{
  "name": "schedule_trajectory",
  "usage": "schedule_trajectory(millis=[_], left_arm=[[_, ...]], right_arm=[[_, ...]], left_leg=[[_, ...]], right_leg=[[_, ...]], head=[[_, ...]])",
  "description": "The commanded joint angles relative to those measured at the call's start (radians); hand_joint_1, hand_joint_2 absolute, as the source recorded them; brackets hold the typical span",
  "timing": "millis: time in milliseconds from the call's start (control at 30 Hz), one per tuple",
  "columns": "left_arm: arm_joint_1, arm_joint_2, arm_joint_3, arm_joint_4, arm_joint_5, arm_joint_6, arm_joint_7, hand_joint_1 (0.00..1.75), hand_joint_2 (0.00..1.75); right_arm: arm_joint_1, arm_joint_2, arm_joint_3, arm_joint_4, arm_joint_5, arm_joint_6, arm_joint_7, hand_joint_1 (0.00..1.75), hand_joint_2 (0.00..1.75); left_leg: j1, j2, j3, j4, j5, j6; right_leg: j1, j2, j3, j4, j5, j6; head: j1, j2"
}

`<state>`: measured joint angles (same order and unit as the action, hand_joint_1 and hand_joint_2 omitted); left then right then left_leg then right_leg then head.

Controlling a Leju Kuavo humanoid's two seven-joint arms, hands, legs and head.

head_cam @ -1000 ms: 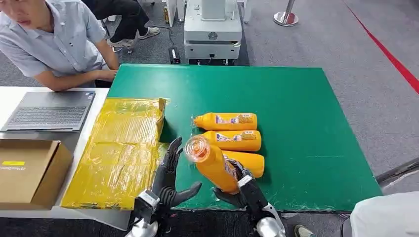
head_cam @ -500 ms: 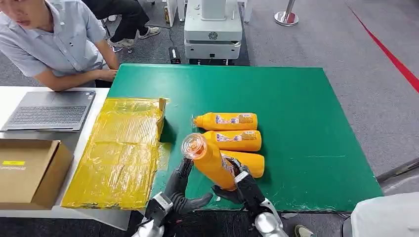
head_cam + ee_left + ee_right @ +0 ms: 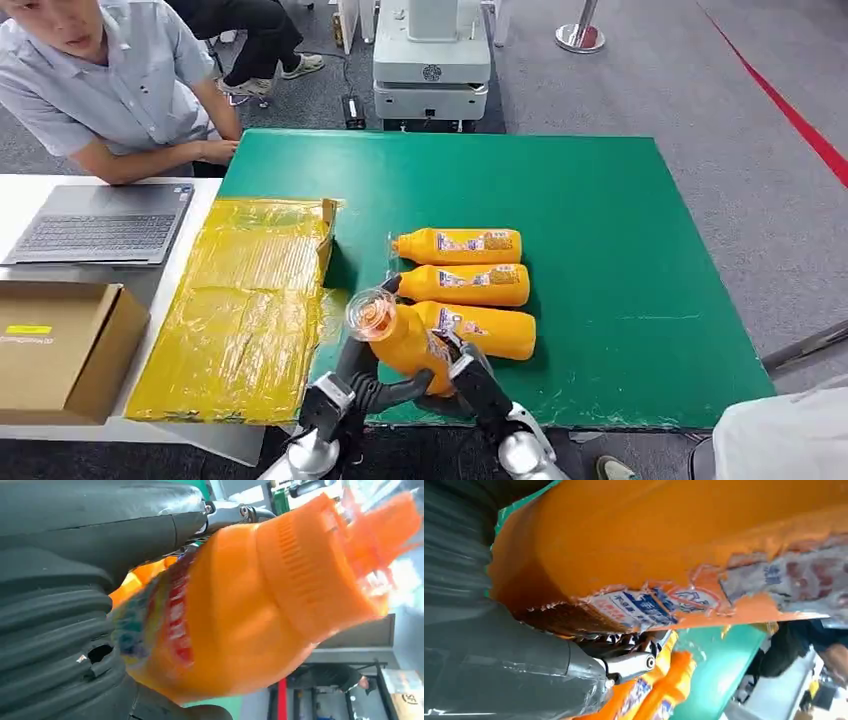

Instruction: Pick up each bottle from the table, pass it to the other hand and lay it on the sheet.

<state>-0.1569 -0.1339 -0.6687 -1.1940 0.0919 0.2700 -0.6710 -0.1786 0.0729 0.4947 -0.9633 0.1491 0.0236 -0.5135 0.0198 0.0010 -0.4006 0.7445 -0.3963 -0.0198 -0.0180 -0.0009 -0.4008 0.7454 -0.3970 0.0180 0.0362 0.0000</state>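
My right hand (image 3: 472, 385) grips the lower body of an orange bottle (image 3: 405, 340), which leans with its clear cap toward the yellow sheet (image 3: 240, 300). In the right wrist view the bottle (image 3: 674, 540) lies across my right hand (image 3: 509, 670). My left hand (image 3: 352, 388) lies against the same bottle, fingers stretched up along its far side and thumb beneath it. The bottle (image 3: 240, 605) rests in the palm of my left hand (image 3: 60, 605) in the left wrist view. Three more orange bottles lie side by side on the green table (image 3: 600, 200): far (image 3: 458, 245), middle (image 3: 468, 285), near (image 3: 490, 333).
A laptop (image 3: 100, 225) and a cardboard box (image 3: 60, 345) sit on the white table left of the sheet. A person in a grey shirt (image 3: 110, 90) leans at the far left corner. A white machine (image 3: 430, 60) stands beyond the table.
My left hand has moved right and come up against the bottle. The bottle, in my right hand, has shifted left and lower toward it.
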Motion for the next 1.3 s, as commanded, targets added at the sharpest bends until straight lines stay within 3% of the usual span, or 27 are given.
schedule_trajectory(millis=[33, 833, 1300], left_arm=[[-0.058, -0.020, 0.027, 0.002, 0.007, 0.029, -0.011, 0.00, 1.75], [-0.026, 0.011, -0.023, 0.030, 0.018, -0.027, -0.004, 0.00, 1.75], [-0.060, -0.012, -0.035, 0.040, 0.024, -0.047, -0.001, 0.00, 1.75]], right_arm=[[-0.065, 0.007, 0.053, 0.015, 0.025, 0.004, -0.009, 1.75, 1.75], [-0.055, -0.026, -0.029, -0.057, -0.075, 0.040, -0.022, 1.75, 1.75], [-0.073, -0.005, 0.025, 0.001, -0.051, 0.070, -0.003, 1.75, 1.75]], left_leg=[[0.000, 0.000, 0.000, 0.000, 0.000, 0.000], [0.000, 0.000, 0.000, 0.000, 0.000, 0.000], [0.000, 0.000, 0.000, 0.000, 0.000, 0.000]], right_leg=[[0.000, 0.000, 0.000, 0.000, 0.000, 0.000], [0.000, 0.000, 0.000, 0.000, 0.000, 0.000], [0.000, 0.000, 0.000, 0.000, 0.000, 0.000]], head=[[0.001, 0.000], [0.001, 0.000], [0.001, 0.000]])
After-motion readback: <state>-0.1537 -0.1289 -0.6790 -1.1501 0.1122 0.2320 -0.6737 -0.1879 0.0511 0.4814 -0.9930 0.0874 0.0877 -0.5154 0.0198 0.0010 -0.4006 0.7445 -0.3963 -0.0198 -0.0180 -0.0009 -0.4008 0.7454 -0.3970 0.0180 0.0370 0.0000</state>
